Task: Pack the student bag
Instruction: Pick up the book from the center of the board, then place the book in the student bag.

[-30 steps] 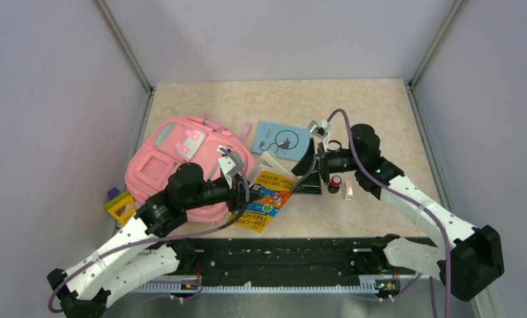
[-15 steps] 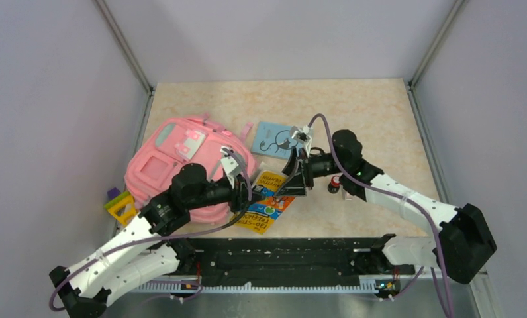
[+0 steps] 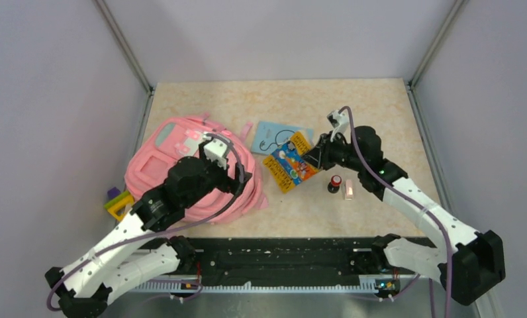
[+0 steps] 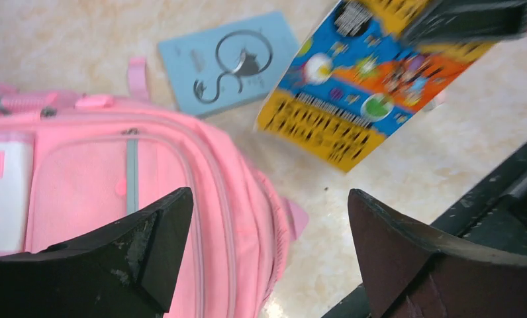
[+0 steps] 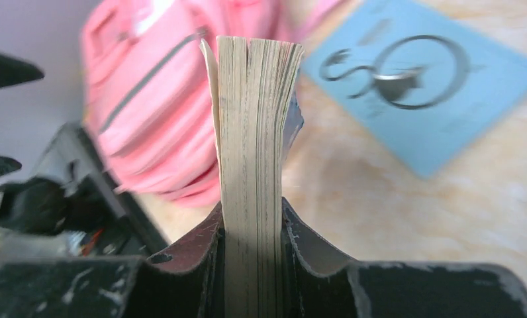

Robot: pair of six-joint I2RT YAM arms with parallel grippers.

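The pink student bag [image 3: 175,156] lies flat at the table's left; the left wrist view shows its zipped side [image 4: 82,192]. My left gripper [image 3: 238,177] hovers over the bag's right edge, open and holding nothing [image 4: 267,199]. My right gripper [image 3: 314,157] is shut on a thick colourful book [image 3: 289,163] and holds it above the table, right of the bag. The right wrist view shows the book's page edges [image 5: 251,132] clamped upright between the fingers [image 5: 251,215]. In the left wrist view the book [image 4: 353,93] hangs tilted.
A light blue notebook with a cat drawing [image 3: 279,134] lies flat behind the held book. A small red-capped bottle [image 3: 334,183] and a pale eraser [image 3: 348,191] sit under the right arm. A yellow-green-purple toy [image 3: 120,202] lies left of the bag. A black rail [image 3: 281,255] lines the near edge.
My left gripper opened, let go of the book and drew back over the bag. My right gripper closed on the book and carried it toward the back of the table.
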